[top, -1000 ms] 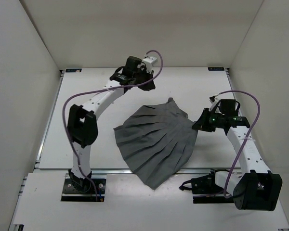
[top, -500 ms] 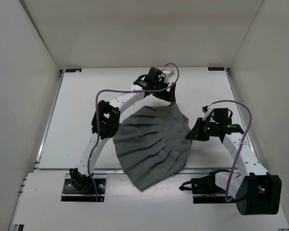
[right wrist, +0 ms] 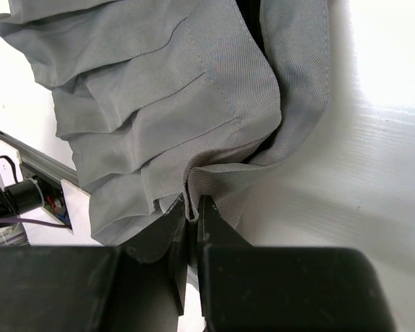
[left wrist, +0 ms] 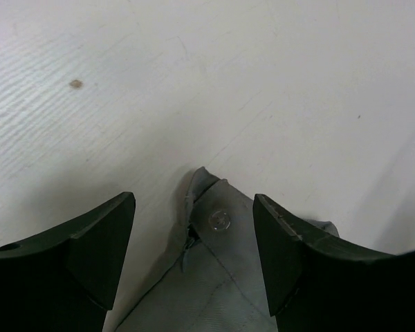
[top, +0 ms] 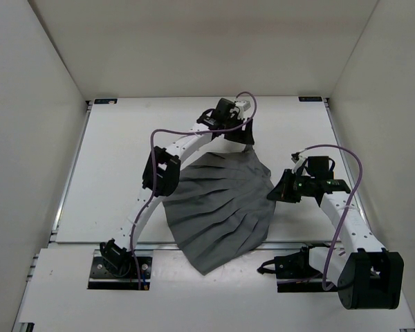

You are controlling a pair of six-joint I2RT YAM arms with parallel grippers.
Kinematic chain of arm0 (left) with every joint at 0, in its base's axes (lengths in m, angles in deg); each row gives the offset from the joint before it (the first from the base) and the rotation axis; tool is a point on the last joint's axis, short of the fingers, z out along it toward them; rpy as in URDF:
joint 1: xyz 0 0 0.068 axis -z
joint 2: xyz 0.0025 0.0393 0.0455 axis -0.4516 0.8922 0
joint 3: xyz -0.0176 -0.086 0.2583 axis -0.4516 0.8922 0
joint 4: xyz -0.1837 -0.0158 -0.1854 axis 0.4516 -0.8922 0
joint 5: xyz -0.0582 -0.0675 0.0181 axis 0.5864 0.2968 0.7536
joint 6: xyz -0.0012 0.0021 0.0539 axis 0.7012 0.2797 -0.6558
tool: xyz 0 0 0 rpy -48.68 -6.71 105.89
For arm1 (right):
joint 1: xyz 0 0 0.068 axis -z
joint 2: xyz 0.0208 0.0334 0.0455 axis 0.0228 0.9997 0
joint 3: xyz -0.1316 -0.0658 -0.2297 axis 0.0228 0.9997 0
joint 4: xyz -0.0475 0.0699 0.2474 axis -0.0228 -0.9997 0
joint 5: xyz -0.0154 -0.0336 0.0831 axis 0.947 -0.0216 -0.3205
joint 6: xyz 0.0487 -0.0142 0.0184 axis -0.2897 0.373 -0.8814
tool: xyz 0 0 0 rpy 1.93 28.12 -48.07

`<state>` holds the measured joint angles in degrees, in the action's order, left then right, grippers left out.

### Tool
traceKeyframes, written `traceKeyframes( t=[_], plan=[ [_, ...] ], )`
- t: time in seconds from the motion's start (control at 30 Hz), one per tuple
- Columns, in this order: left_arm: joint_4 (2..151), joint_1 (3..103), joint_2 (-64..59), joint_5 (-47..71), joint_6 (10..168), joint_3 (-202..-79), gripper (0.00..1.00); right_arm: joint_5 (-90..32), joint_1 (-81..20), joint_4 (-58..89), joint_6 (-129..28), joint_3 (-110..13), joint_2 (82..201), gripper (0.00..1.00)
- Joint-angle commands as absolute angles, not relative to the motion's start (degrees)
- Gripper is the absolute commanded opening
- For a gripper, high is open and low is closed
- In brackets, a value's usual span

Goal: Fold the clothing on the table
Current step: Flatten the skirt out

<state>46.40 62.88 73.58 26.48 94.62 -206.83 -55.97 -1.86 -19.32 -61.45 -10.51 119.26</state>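
Clothing (top: 221,207) lies on the near middle of the white table (top: 117,159), between the two arms. Its lowest point hangs past the table's near edge, across the metal rail (top: 159,244) there. White enclosure walls (top: 28,138) stand on three sides. A purple cable (top: 194,130) runs along the left arm and another (top: 349,166) loops over the right one. The left arm arches across the table, and its dark elbow (top: 162,173) covers part of the skirt's left edge in the overhead view. A small brown speck (left wrist: 75,84) marks the bare tabletop ahead of the left wrist.

The left gripper (top: 243,135) hovers at the skirt's far tip with its jaws spread apart. The waistband corner lies between them, not pinched. A round snap (left wrist: 218,220) sits on that corner. The right gripper (right wrist: 191,214) is clenched on a pinch of fabric at the skirt's right edge, and the cloth bunches and lifts into the closed fingers.

The skirt is dark grey and fans out from a narrow far end to a broad curved hem. Pleats radiate across it. Its right side is rumpled and folded under, while the rest lies fairly flat.

Counted: one skirt, one snap, one speck, two arms, two grippers, two purple cables.
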Motion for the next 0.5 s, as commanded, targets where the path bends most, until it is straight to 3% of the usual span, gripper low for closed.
traceKeyframes(
  t=[0.0, 0.37, 0.43, 0.47],
  plan=[
    [46.0, 63.76, 73.89, 29.77, 95.42, -208.29, 0.77, -57.43, -1.39, -17.25, -60.55, -10.19, 119.71, 0.0],
    [45.47, 65.6, 73.8, 28.98, 93.57, -205.66, 0.77, -58.14, 0.01, -16.55, -60.9, -9.49, 118.75, 0.0],
    [46.95, 65.52, 73.89, 30.03, 94.27, -205.04, 0.74, -58.23, -0.08, -16.55, -60.9, -9.4, 118.66, 0.0],
    [47.4, 65.08, 73.89, 30.47, 94.8, -204.52, 0.63, -58.31, -0.08, -16.72, -61.42, -9.14, 118.48, 0.0]
  ],
)
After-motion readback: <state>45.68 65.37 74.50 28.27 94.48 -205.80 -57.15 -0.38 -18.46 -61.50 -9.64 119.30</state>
